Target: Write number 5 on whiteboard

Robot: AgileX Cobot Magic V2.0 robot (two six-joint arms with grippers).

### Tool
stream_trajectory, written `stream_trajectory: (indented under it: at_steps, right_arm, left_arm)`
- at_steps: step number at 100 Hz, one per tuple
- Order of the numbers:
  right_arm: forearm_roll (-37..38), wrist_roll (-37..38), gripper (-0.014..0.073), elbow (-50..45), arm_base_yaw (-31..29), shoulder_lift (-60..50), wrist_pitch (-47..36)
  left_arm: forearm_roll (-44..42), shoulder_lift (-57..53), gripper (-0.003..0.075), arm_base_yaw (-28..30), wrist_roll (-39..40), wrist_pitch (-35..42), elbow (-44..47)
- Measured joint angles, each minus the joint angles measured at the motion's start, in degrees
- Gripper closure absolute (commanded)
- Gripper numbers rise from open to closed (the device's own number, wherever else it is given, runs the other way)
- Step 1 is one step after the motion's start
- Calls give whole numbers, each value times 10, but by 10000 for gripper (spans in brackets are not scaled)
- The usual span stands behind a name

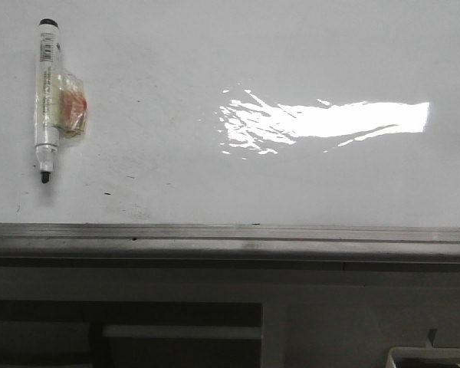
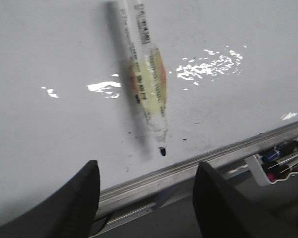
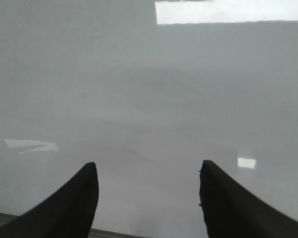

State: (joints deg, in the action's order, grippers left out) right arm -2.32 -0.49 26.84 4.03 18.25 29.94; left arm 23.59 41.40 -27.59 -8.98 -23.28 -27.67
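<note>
The whiteboard is a glossy white board with a glare patch and a grey edge rail. A marker with a white barrel, black cap end and black tip lies on it at the far left, tape wrapped round its middle. No number 5 shows on the board. In the left wrist view the marker lies ahead of my left gripper, which is open, empty and above the board's rail. My right gripper is open and empty over bare whiteboard. Neither gripper shows in the front view.
The grey metal rail runs along the board's near edge, with grey cabinet panels below. A white tray of markers sits beyond the rail in the left wrist view; its corner shows at the front view's lower right.
</note>
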Motion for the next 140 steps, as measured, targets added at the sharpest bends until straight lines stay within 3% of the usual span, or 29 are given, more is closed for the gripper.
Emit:
stream_trajectory:
  at_steps: [26,104,114,130,140]
  right_arm:
    - [-12,-4,186,21,6,3,35]
    - [-35,-7,186,21,6,3,49]
    - [-35,-7,186,21,6,3,49]
    - [-35,-7,186,21,6,3,51]
    - [-55,-27,186,21,6,3,67]
  left_arm:
    - [85,104,332,-19,-1,59,-6]
    - [131,205,339,-23,-2,127,-12]
    - [133,213,428,-23,-2,126,-19]
    - [133,222,735,-23,-6,126,-22]
    - [131,223,741,-24,-24,109,-29]
